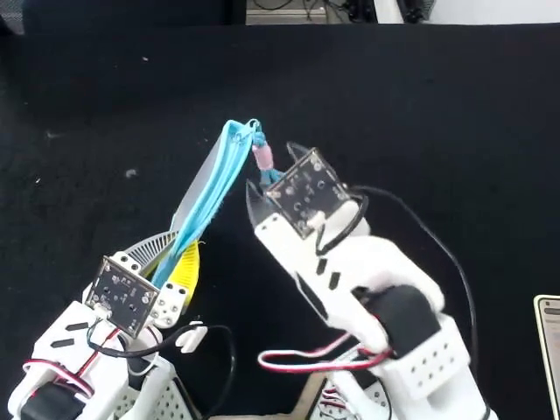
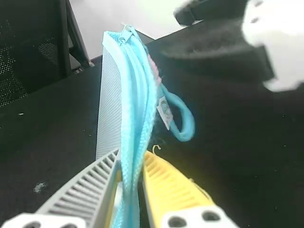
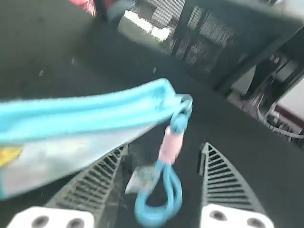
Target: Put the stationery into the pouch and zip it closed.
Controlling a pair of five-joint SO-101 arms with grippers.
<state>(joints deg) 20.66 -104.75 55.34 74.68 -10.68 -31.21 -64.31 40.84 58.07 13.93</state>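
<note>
The left gripper (image 1: 175, 261) pinches the near end of the pouch (image 1: 208, 188), held edge-up over the counter (image 1: 437, 105) with its long axis pointing toward the far edge, where its zipper pull (image 1: 265, 161) dangles inside the spread-open right gripper (image 1: 274, 175).

One pouch (image 1: 206, 188), one pull cord (image 1: 264, 160), two tools, left tool (image 2: 128, 190), right tool (image 3: 165, 152)

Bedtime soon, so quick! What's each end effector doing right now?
Left end effector: closed, holding the blue pouch.
Right end effector: open, zipper pull loop hanging between its jaws.
</note>
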